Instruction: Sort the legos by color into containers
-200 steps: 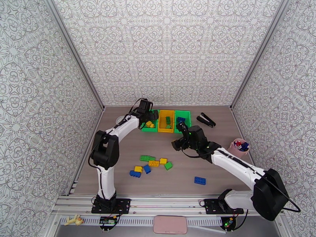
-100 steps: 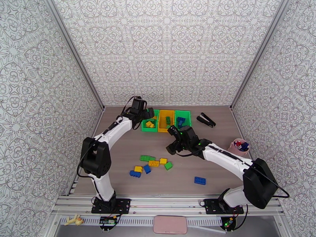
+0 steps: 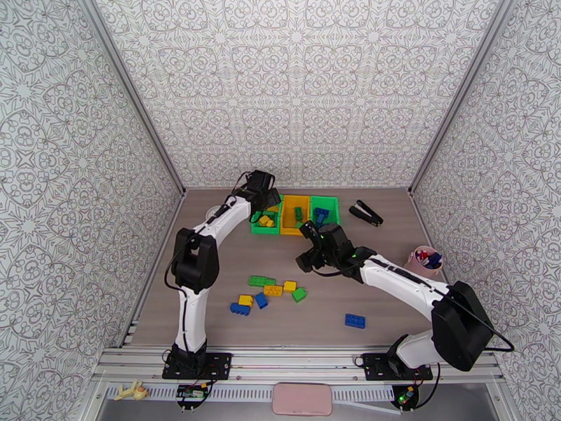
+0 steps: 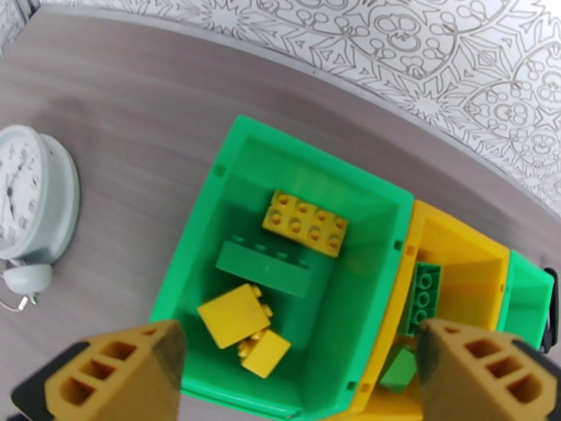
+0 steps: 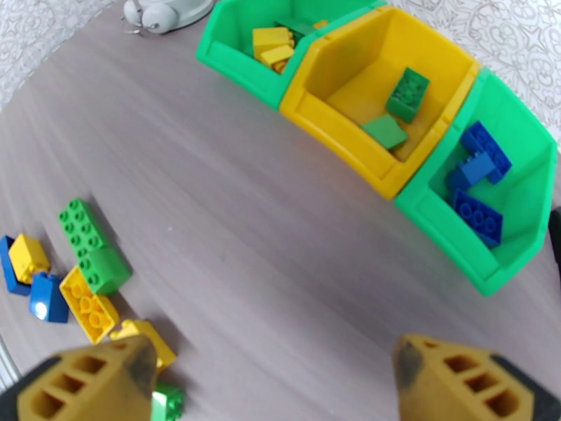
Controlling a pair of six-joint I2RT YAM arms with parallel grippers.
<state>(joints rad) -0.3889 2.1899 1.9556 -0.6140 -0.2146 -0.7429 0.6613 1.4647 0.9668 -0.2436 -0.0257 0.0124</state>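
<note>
- Left arm (image 3: 210,233): stretched long toward 12 o'clock, with the left tool (image 4: 298,345) hanging nose-down over the left green bin (image 4: 203,226). Its jaws are spread wide and hold nothing.
- Right arm (image 3: 400,278): bent at the elbow and reaching toward 11 o'clock. The right tool (image 5: 275,356) hangs above bare table (image 3: 393,303) at 6 o'clock of the containers (image 3: 294,231), its jaws also wide and empty.
- Containers: three, joined in a row at the table's 12 o'clock edge.
- Left green bin: three yellow legos (image 4: 305,222) and one dark green.
- Yellow bin (image 5: 336,145): two green.
- Right green bin (image 5: 435,226): three blue.
- Loose cluster (image 3: 273,290), at 6 o'clock of the containers and well apart from them: three green, three yellow, two blue.
- Stray blue brick (image 3: 355,320): one, lying alone at 4 o'clock of the cluster.
</note>
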